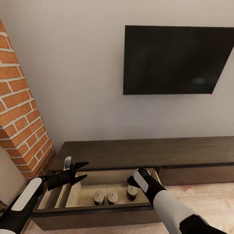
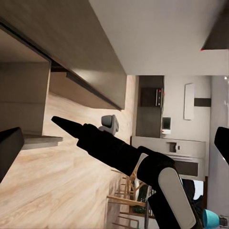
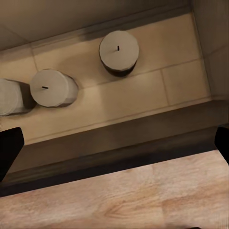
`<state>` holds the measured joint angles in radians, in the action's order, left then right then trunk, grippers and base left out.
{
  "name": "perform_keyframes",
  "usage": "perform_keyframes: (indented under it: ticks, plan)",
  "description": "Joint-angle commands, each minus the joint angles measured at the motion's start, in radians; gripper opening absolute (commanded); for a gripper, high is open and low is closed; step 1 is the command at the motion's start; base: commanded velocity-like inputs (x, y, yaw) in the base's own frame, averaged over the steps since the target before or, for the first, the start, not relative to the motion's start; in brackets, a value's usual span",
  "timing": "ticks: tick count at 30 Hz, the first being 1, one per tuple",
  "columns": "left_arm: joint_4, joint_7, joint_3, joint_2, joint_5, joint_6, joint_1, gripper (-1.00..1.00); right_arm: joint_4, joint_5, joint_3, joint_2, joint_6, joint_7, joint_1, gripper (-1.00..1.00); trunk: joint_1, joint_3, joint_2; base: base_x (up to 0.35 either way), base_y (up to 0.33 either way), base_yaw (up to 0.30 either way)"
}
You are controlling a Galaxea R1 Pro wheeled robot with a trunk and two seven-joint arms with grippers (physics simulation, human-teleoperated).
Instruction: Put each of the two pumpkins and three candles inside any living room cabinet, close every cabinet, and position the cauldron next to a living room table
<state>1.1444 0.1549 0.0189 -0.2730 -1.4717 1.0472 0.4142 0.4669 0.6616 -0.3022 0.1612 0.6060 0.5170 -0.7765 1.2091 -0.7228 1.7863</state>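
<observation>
Head view: a long, low dark-brown cabinet [image 1: 146, 152] is running along a plain pale wall, under a black wall-mounted screen [image 1: 177, 60] with a small red light at its lower right corner. A red brick column [image 1: 19, 110] is standing at the left, and light wood floor [image 1: 208, 198] is showing at the right. The cabinet's left drawer [image 1: 97, 185] is standing pulled out toward the robot, and three candles [image 1: 112, 197] are sitting in a row inside it, the right one a little apart. The left gripper [image 1: 83, 170] is hovering over the drawer's left end, jaws spread and holding nothing. The right gripper [image 1: 138, 180] is hanging above the right candle; I cannot tell how its jaws are standing here.

Left wrist view: the right arm [image 2: 129, 157] is reaching across, with wood floor, the cabinet front and a far kitchen behind it. No writing is readable.

Right wrist view: the candles [image 3: 119, 51] are standing upright on the drawer's pale bottom, wicks showing; the jaw tips are sitting wide apart at the picture's edges, gripping nothing
</observation>
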Motion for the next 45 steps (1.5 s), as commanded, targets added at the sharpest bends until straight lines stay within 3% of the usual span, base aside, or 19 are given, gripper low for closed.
perform_keyframes:
  ticks: [1, 45]
  plan:
    - [0.000, 0.000, 0.000, 0.000, 0.001, 0.000, 0.000, 1.00, 0.001, 0.000, 0.000, -0.001, 0.000, 0.000, 0.000, 1.00, -0.004, 0.003, -0.007, 0.000, 0.000, 0.000]
    - [0.000, 0.000, 0.004, 0.000, 0.001, 0.000, 0.000, 1.00, 0.006, 0.003, 0.003, 0.000, 0.000, 0.000, 0.000, 1.00, -0.173, 0.141, -0.315, 0.000, 0.000, 0.000]
